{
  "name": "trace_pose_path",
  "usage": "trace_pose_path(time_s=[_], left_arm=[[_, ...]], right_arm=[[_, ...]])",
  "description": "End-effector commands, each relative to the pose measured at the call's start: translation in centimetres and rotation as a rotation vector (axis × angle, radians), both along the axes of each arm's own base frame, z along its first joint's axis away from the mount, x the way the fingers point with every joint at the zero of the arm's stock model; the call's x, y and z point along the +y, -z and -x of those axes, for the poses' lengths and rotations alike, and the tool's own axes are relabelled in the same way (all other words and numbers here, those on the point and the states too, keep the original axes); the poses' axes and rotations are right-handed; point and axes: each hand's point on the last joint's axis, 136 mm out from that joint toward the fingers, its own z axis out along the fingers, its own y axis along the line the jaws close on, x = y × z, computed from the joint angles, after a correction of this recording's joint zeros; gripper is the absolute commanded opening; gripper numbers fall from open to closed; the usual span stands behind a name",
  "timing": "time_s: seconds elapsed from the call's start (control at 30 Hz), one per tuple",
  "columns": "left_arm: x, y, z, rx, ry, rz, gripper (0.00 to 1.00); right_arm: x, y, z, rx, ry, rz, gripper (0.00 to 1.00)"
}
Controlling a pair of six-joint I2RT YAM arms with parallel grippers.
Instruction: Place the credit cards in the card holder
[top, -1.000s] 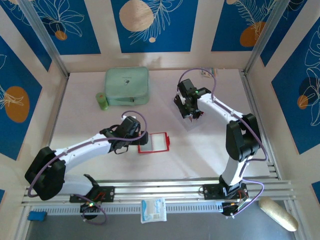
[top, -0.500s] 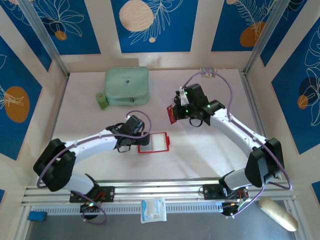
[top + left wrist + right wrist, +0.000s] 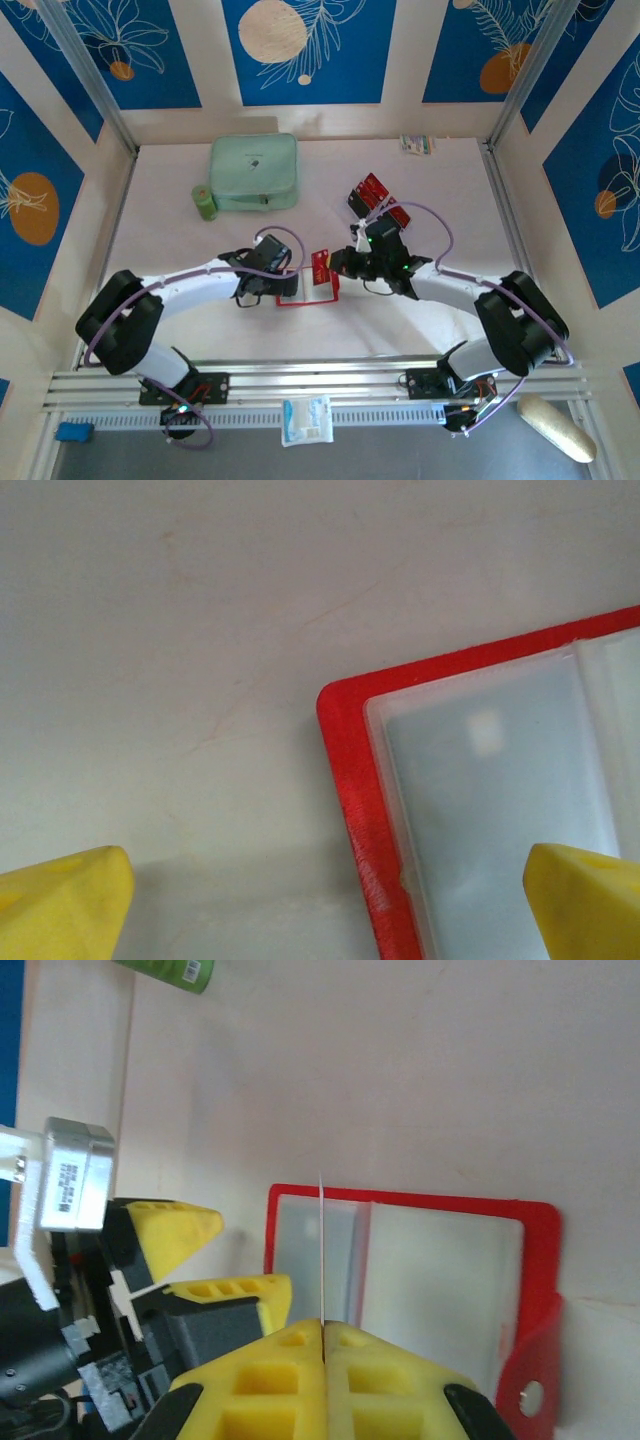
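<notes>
Swung across from the far side, the right gripper now pinches one red credit card edge-on, directly over the open card holder. The left gripper gapes wide astride its corner. Thin, stiff, slippery: hold the trailing edge.

The top camera looks steeply down from behind the arm bases at the bottom of its frame, far enough back to take in the whole table. The left wrist camera faces straight down from very close, with the left gripper at its lower corners. The right wrist camera looks along the right gripper at bottom centre. All three views share the card holder.
</notes>
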Motion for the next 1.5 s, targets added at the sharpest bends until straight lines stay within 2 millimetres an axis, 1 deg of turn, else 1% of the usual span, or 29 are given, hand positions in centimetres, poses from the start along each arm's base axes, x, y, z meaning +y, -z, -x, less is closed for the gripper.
trace_pose_path(time_s=[0.0,0.4,0.9,1.47], left_arm=[[1.2,1.2,0.9,0.040,-0.006,-0.053,1.00],[2.3,1.9,1.4,0.062,-0.025,-0.100,1.00],[2.6,2.4,1.7,0.068,-0.027,-0.106,1.00],[2.5,2.4,1.8,0.066,-0.031,-0.100,1.00]], right_arm=[[1.2,-0.4,-0.5,-0.021,0.015,-0.080,0.00],[2.3,2.0,-0.1,-0.002,0.014,-0.058,0.00],[2.2,4.2,0.0,0.012,0.037,-0.034,0.00],[2.4,5.9,0.5,0.039,0.027,-0.032,0.00]])
